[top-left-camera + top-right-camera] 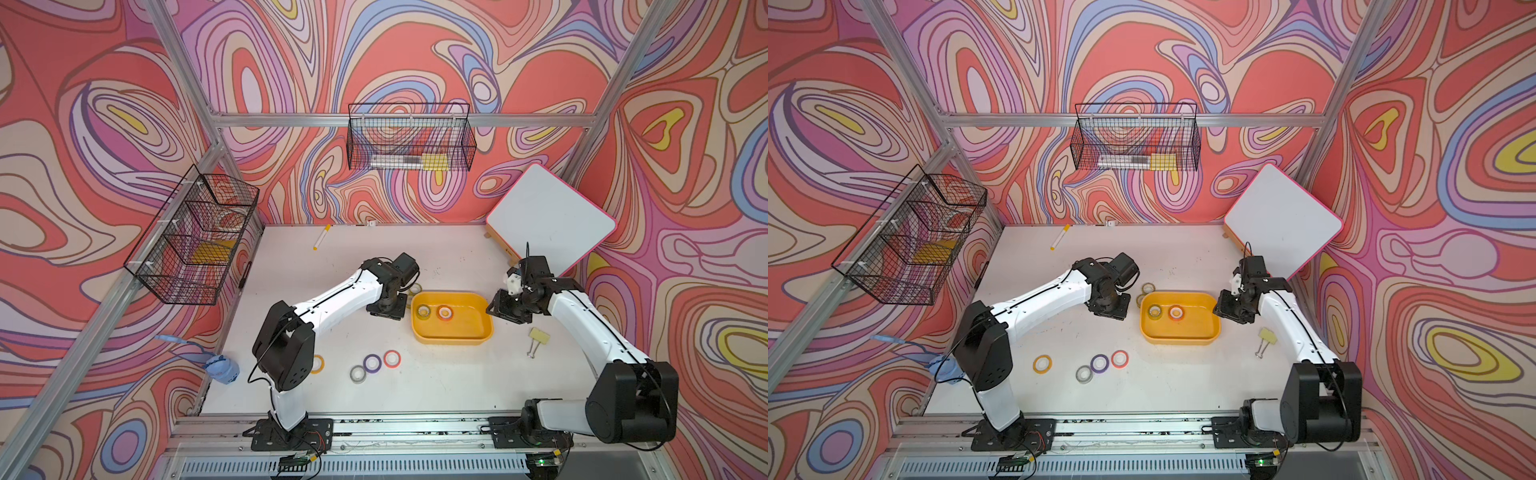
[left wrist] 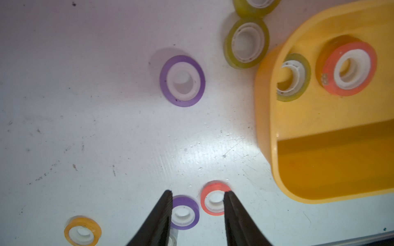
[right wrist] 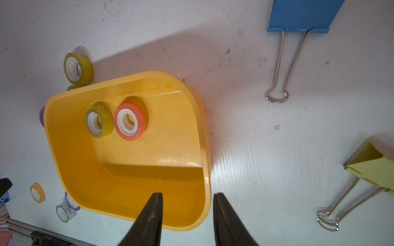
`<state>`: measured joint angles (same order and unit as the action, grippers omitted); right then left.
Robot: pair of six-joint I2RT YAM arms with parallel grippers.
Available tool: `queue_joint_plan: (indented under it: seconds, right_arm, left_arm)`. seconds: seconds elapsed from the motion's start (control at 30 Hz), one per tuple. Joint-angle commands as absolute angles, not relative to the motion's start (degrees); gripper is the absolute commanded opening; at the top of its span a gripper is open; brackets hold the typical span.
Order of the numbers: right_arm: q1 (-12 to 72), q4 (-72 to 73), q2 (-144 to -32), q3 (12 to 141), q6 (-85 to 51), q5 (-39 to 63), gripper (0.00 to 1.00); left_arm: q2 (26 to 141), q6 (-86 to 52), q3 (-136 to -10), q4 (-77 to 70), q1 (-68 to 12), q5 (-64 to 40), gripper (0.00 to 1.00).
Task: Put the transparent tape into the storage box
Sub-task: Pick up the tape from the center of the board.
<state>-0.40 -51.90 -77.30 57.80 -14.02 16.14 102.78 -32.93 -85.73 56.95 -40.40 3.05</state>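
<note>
Yellowish clear tape rolls (image 2: 246, 42) lie flat on white surface (image 2: 85, 85) just beside yellow-orange plastic storage box (image 2: 264, 106); left fingers (image 2: 160, 219), parted and empty, nearer than right fingers (image 3: 150, 221), parted too.

Yellow storage box (image 1: 453, 341) set on white surface (image 1: 457, 395), olive roll (image 1: 424, 311) and orange roll (image 1: 444, 312) laid inside it, clear tape roll (image 1: 358, 374) seen in front of it

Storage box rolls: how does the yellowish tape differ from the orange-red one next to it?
The yellowish roll is see-through olive; the orange-red roll is coral. The yellowish roll lies nearer an end wall of the storage box; the orange-red roll sits more central. Both lie flat with white cores.
</note>
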Motion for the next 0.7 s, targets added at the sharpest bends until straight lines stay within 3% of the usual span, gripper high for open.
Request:
queue_joint_plan:
  seconds: [0.0, 0.3, 0.67]
  right_arm:
    - [0.1, -51.4, -76.3, 58.8, -12.9, 16.8, 0.45]
    - [5.7, -51.5, -78.6, 62.9, -13.8, 13.5, 0.49]
    - [6.2, -52.2, -80.0, 64.1, -14.9, 13.8, 0.47]
  left_arm:
    - [99.8, -31.6, -82.9, 54.3, -37.7, 4.7, 0.48]
    - [103.5, -27.8, -81.5, 48.3, -35.6, 2.3, 0.49]
    - [111.7, -28.3, -83.9, 45.2, -35.5, 0.9, 0.44]
